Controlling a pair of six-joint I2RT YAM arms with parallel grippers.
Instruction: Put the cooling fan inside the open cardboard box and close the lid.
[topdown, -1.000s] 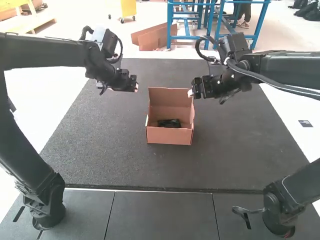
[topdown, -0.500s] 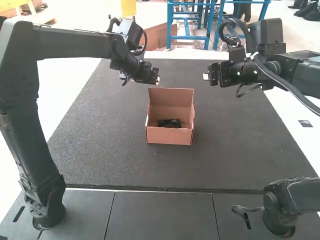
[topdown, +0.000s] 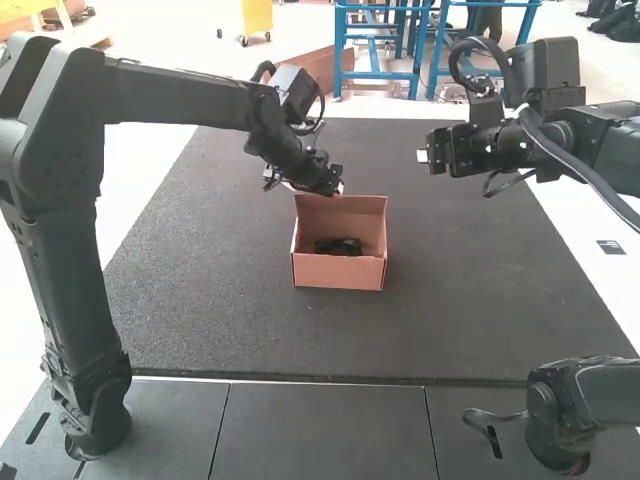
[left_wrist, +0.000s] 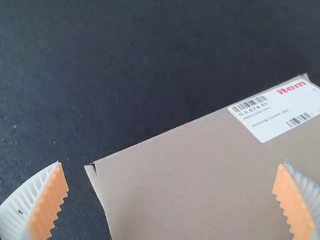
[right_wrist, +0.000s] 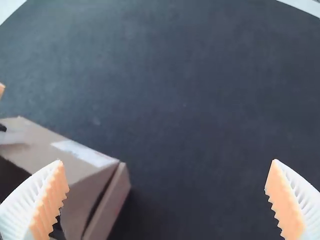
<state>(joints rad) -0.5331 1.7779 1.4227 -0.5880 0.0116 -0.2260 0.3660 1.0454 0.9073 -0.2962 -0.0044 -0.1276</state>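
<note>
1. Left gripper (topdown: 322, 186), centre-left of the high view, sits at the top left corner of the lid (topdown: 342, 208). Its jaws are spread wide and hold nothing. In the left wrist view the orange pads (left_wrist: 50, 197) sit at the two lower corners, with the lid's brown outer face between them and a white label (left_wrist: 275, 112) at right.
2. Cardboard box (topdown: 338, 268) is mid-frame on the black mat (topdown: 200, 260), with the lid standing upright on its far side. Cooling fan (topdown: 338, 245) is a dark lump on the box floor, already inside. The step in hand is likely closing the lid.
3. To do it well, press from behind the lid's top edge and sweep toward the bottom of the frame and down, following the hinge arc.
4. Contact is better nearer the middle of that edge than at the corner, since a corner push probably twists the flap.
5. The box looks light and may slide on the mat, so go slow and press down more than forward near the end.
6. I cannot tell whether the lid has a tuck flap. If it does, it needs to go inside the front wall.
7. Right gripper (topdown: 425, 158), upper right, is well apart from the box, with jaws wide open and empty. The right wrist view catches a box corner at lower left. This gripper could brace the box's right wall if the box shifts.
</note>
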